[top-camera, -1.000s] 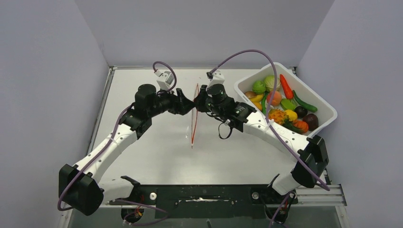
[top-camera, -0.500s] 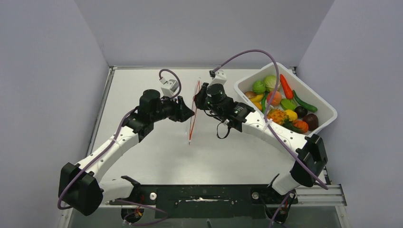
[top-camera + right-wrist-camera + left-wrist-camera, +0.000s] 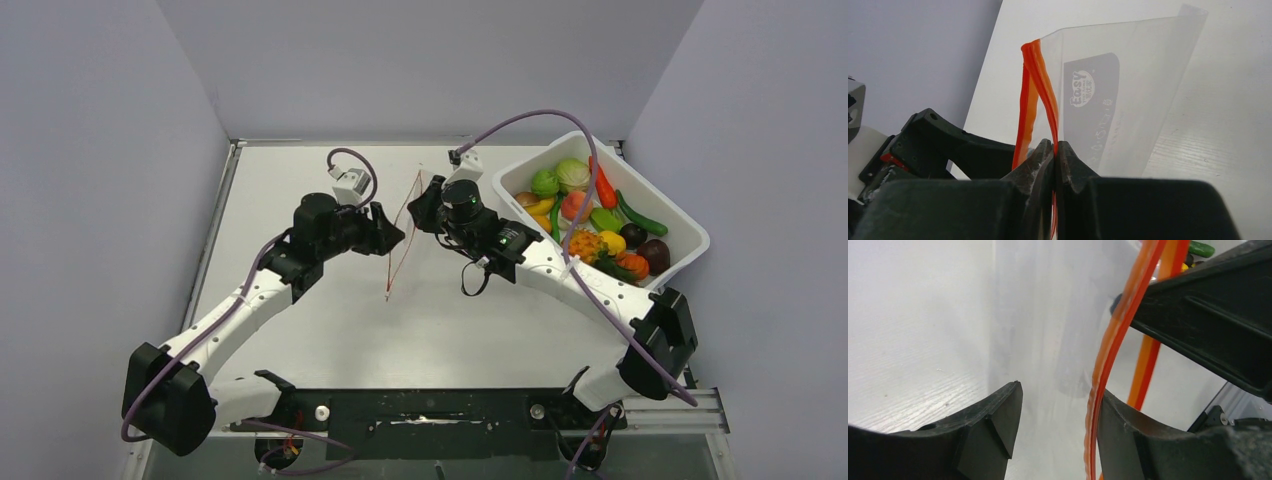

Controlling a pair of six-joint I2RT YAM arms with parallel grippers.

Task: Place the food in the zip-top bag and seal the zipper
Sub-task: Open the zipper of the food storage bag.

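Note:
The clear zip-top bag (image 3: 400, 240) hangs upright between my two grippers above the table. Its red-orange zipper (image 3: 398, 255) runs down the edge, and its two lips stand apart near the top. My right gripper (image 3: 420, 212) is shut on one lip of the zipper (image 3: 1040, 80); the clear pouch (image 3: 1128, 90) hangs beyond it. My left gripper (image 3: 392, 238) is open, with the other lip (image 3: 1108, 350) lying against its right finger's (image 3: 1128, 435) inner face. The food lies in the white tub: a peach (image 3: 575, 205), a green ball (image 3: 545, 182), an orange bumpy fruit (image 3: 583, 243) and a red carrot (image 3: 602, 185).
The white tub (image 3: 690, 245) stands at the back right with several more toy vegetables in it. Grey walls close in the table on the left, back and right. The right gripper's black fingers (image 3: 1208, 325) fill the upper right of the left wrist view.
The bag's lower end has swung left and the zipper's lips have parted. The left gripper has moved a little lower; the right gripper has shifted slightly.

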